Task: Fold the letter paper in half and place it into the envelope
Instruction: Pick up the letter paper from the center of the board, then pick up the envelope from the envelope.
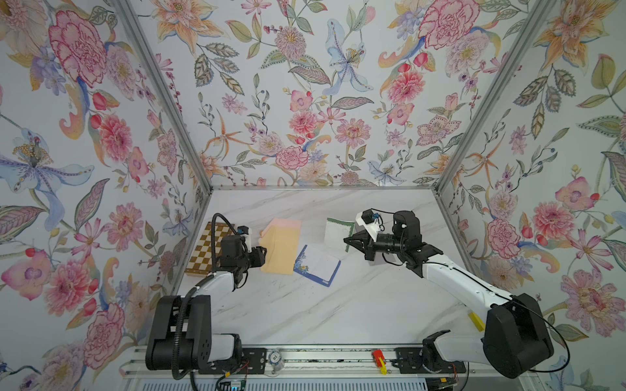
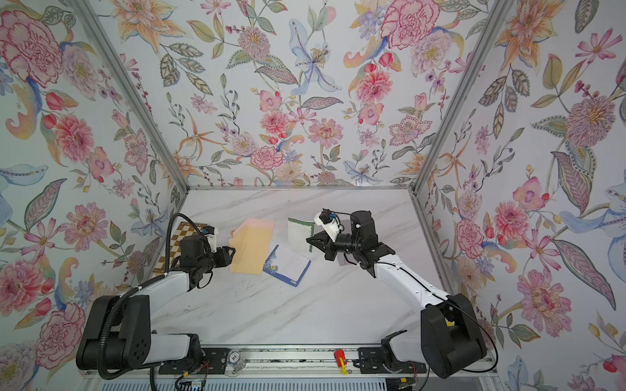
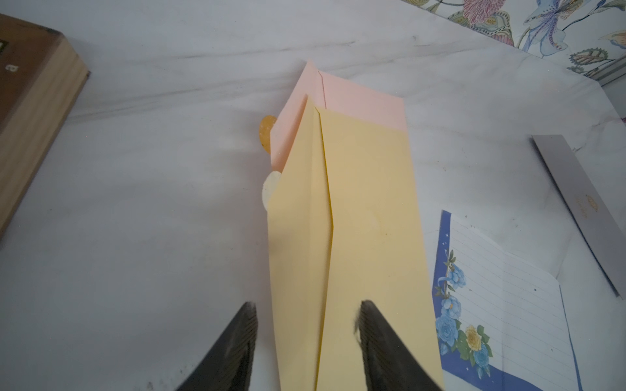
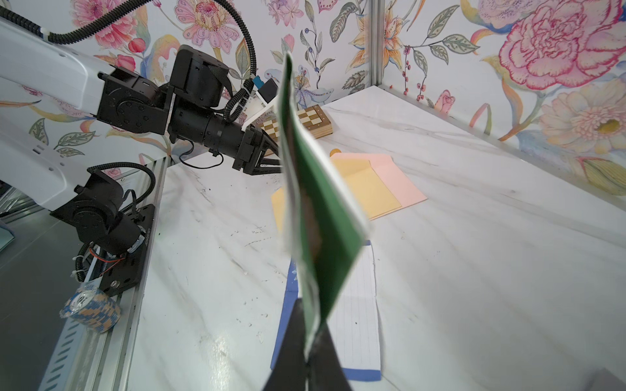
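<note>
marble table, green-edged letter paper in right fingers

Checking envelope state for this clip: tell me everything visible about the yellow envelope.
The yellow envelope is plain paper, lying flat on the marble table, overlapping a pink envelope that shows past its far end. Its pointed flap looks open. The blue-bordered sheet sits beside it. The open left end effector straddles one long edge; contact unclear.
</note>
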Robot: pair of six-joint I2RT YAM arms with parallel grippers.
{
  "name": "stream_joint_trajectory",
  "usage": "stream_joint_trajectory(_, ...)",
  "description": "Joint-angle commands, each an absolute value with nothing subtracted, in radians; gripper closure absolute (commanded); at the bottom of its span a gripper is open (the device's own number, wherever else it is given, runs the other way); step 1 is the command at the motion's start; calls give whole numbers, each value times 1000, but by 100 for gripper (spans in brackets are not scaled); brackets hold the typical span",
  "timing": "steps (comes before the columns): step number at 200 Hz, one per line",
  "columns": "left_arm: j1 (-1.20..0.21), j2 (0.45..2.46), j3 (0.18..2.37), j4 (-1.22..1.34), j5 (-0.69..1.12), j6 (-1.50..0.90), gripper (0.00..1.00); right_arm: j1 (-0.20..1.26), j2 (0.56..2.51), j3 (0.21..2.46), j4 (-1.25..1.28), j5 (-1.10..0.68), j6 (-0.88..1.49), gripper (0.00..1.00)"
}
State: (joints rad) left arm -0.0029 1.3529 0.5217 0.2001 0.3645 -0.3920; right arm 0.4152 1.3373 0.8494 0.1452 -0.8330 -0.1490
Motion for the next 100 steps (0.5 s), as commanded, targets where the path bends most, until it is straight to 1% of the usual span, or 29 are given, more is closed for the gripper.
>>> stream_joint_trajectory(1, 20, 1336, 494, 189, 347, -387, 48, 422, 1344, 841, 155, -842, -136, 98)
stream_joint_trajectory(23, 25, 1371, 490, 226, 371, -393, 48, 422, 1347, 840, 156, -841, -138, 97)
stream_joint_trajectory(60, 25, 1433, 465, 363, 478, -434, 50, 423, 1357, 843, 158, -844, -135, 97)
stream_joint_trajectory(82, 25, 1459, 465, 375, 485, -434, 50, 422, 1362, 848, 158, -845, -135, 97)
stream_joint_trajectory(100, 27, 1477, 466, 378, 486, -427, 53, 422, 1366, 851, 160, -846, -135, 96)
